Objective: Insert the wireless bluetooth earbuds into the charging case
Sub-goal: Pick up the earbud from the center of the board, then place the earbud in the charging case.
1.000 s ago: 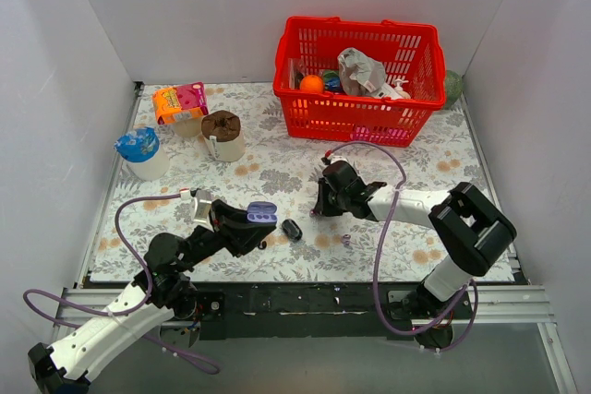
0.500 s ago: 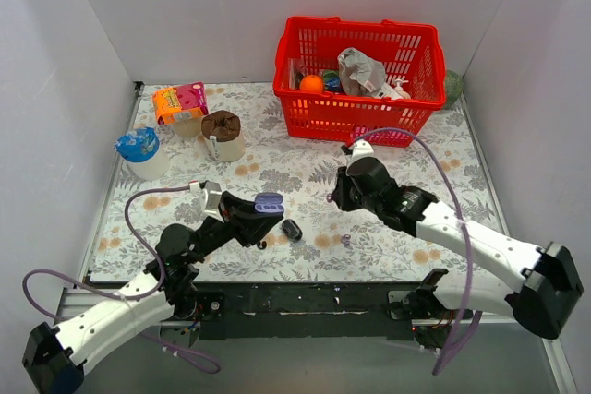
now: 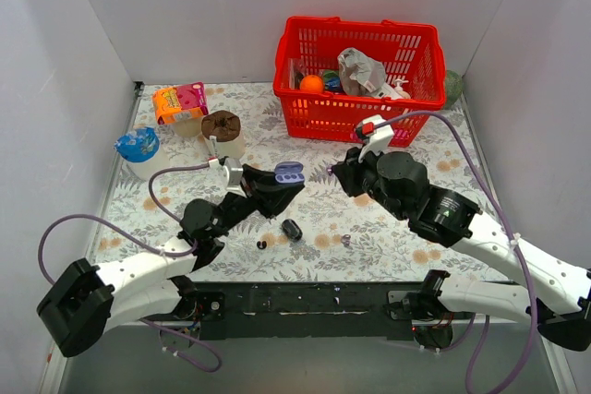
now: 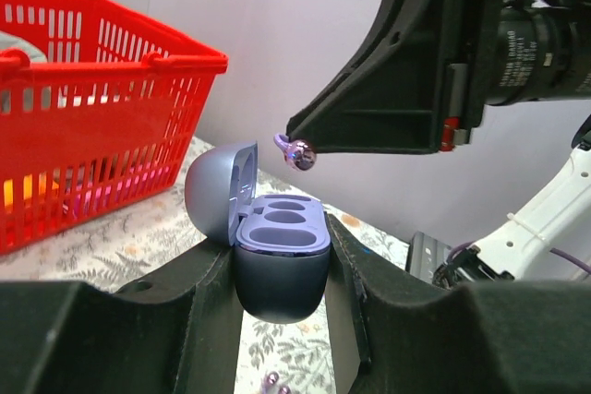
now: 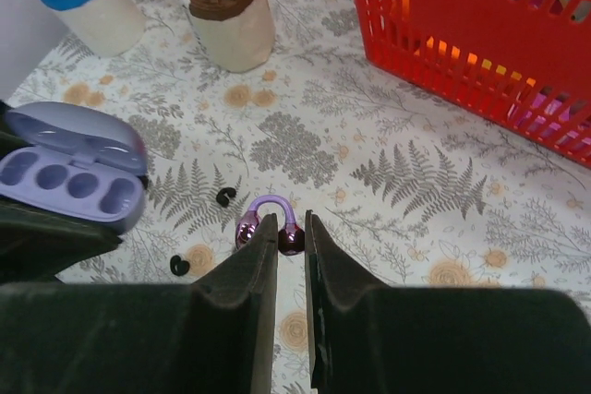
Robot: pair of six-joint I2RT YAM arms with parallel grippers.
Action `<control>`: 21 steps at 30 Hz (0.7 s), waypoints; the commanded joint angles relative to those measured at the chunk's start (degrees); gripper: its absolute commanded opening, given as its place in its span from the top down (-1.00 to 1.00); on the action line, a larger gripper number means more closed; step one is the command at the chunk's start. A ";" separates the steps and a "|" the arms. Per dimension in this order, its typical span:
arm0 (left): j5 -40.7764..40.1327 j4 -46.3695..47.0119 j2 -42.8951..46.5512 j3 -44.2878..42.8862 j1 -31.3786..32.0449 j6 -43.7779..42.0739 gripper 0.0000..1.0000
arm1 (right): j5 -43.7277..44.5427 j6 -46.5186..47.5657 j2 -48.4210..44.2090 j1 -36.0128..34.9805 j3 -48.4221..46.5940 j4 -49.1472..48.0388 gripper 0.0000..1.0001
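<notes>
My left pincer (image 4: 280, 294) is clamped on the charging case (image 4: 280, 265), which is lid-up and raised off the flowered table (image 3: 277, 149). My right pincer (image 5: 289, 221) is drawn narrow, pinching one earbud (image 5: 251, 228) at its tips, near the case's open sockets but apart from them. The red basket (image 3: 355, 117) walls the far side, and bare cloth lies beneath us. The other earbud (image 3: 345, 239) lies on the table near a stubby black piece (image 3: 292, 230), below both pincers.

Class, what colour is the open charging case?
Pale lavender; the charging case shows best in the left wrist view.
</notes>
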State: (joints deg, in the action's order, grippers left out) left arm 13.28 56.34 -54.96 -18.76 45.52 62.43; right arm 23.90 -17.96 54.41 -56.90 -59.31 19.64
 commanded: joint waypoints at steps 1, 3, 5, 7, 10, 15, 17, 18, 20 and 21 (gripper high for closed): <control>1.40 14.65 -5.67 -3.03 0.10 -2.05 1.00 | 3.69 3.80 -1.24 -3.29 -3.27 -6.27 0.97; 2.01 16.87 -8.75 -3.91 0.10 -2.32 1.00 | 4.31 5.38 -1.15 -5.49 -3.79 -9.33 0.97; 2.19 18.80 -10.42 -4.44 0.10 -2.75 1.00 | 5.28 6.52 -0.80 -7.42 -4.23 -11.11 0.97; 2.37 20.30 -12.36 -5.22 0.10 -2.93 1.00 | 6.41 7.75 -0.10 -8.57 -4.67 -12.86 0.97; 1.93 21.62 -14.20 -6.02 0.10 -3.20 1.00 | 6.95 8.64 0.78 -9.80 -4.85 -14.97 0.97; 1.23 24.25 -16.93 -6.72 0.10 -1.97 1.00 | 6.42 8.46 1.84 -10.59 -3.71 -17.70 0.97; 0.87 26.19 -18.34 -6.64 0.10 -0.74 1.00 | 6.16 8.11 2.45 -10.95 -3.45 -18.66 0.97; 0.35 26.89 -18.78 -6.64 0.10 -0.30 1.00 | 6.16 7.94 2.71 -11.21 -3.27 -18.93 0.97; -0.09 28.65 -19.83 -6.55 0.10 0.67 1.00 | 6.07 7.32 3.33 -11.56 -3.18 -19.11 0.97; -0.36 29.26 -20.01 -6.46 0.10 0.93 1.00 | 6.16 7.06 3.51 -11.48 -3.18 -19.02 0.97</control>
State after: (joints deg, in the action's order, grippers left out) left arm 14.46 75.07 -74.26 -23.75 45.52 61.76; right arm 28.84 -10.50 57.43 -67.70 -61.71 5.15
